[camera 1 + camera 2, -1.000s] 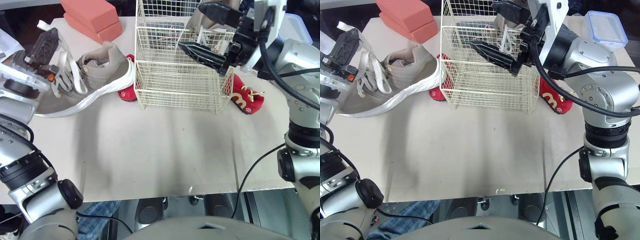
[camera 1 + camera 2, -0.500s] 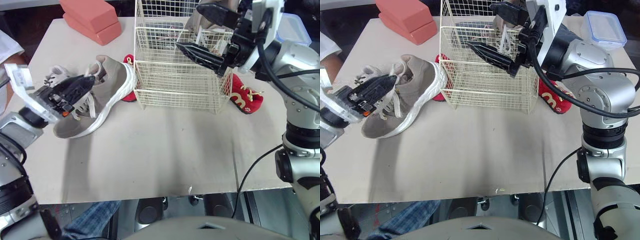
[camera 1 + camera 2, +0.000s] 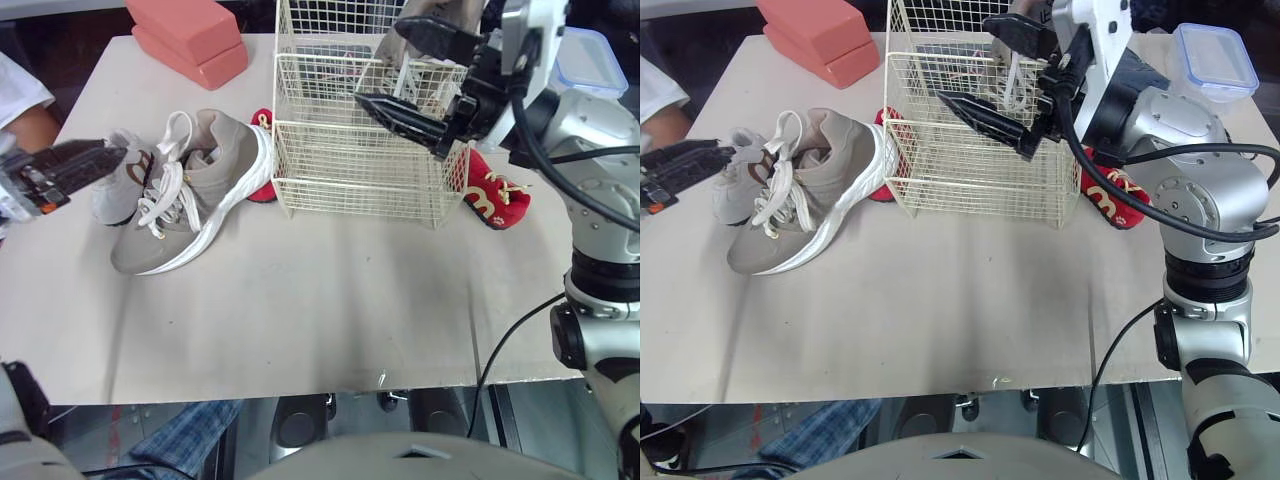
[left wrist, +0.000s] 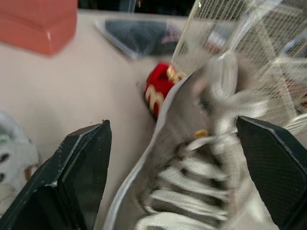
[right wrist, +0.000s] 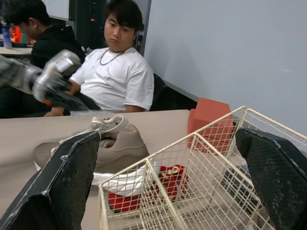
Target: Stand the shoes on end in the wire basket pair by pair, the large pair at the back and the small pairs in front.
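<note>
Left eye view: grey sneaker [image 3: 195,190] is lying at nine o'clock from the wire basket [image 3: 350,180]; left gripper [image 3: 105,158] is hovering wide at its toe, right gripper [image 3: 380,62] wide above. Next, seemingly: clamping it.

arms [image 3: 1196,128] silver, black joints | cable [image 3: 498,345] black | fingers [image 5: 67,187] black, textured

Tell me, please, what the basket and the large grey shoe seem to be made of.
Basket: thin metal wire with a cream coating, judging by its rigid open grid. Large grey shoe: matte suede-like or textile upper, with white woven laces and a white, probably rubber, sole.
</note>
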You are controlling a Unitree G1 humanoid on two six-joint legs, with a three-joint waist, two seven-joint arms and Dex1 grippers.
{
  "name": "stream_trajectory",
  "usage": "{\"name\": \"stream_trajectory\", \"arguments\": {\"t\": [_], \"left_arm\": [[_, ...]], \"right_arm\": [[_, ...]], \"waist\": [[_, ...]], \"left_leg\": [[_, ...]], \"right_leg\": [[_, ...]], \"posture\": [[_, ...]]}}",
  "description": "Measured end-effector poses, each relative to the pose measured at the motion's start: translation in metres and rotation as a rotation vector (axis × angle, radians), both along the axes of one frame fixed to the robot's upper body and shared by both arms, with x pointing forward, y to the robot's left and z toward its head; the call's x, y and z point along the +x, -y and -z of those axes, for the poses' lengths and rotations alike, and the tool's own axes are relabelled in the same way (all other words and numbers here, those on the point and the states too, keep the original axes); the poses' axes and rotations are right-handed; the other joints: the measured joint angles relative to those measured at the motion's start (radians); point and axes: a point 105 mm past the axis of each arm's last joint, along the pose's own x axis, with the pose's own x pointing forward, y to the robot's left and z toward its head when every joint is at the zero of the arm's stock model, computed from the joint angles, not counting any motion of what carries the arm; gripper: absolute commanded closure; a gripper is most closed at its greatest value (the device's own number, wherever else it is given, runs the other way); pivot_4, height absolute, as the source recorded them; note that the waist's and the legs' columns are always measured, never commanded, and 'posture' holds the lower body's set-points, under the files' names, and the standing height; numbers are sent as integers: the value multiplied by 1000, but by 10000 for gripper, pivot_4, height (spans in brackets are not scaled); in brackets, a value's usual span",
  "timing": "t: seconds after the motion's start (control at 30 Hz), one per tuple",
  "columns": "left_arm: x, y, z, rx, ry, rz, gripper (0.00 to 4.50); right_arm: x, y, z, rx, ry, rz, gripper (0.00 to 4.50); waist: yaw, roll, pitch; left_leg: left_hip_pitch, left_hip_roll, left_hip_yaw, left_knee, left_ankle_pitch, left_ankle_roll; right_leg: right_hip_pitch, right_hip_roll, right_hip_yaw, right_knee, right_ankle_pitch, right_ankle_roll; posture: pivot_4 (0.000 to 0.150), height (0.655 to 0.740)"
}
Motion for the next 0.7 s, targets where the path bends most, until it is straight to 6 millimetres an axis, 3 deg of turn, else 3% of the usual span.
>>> {"name": "stream_trajectory", "arguments": {"t": [0.17,0.5,0.6,0.7], "left_arm": [[18,13,21,56,-112,90,441],[14,27,40,186,-243,244,441],[15,28,40,212,-251,253,8049],[15,28,41,241,-262,252,20561]], "right_arm": [[-17,1,7,-67,-32,-97,0],[-37,5,26,-185,-111,-182,0],[-37,6,29,-203,-122,-183,0],[-37,7,30,-210,-122,-178,0]], "waist": [[-8,0,0],[-7,0,0],[-7,0,0],[-7,0,0]], "left_leg": [[-1,0,4,0,0,0],[0,2,-1,0,0,1],[0,2,-1,0,0,1],[0,2,-1,0,-1,1]], "right_leg": [[-1,0,0,-1,0,0],[-1,-1,1,0,0,0],[-1,-1,1,0,0,0],[-1,-1,2,0,0,0]], "posture": [[1500,6860],[1500,6860],[1500,6860],[1500,6860]]}}
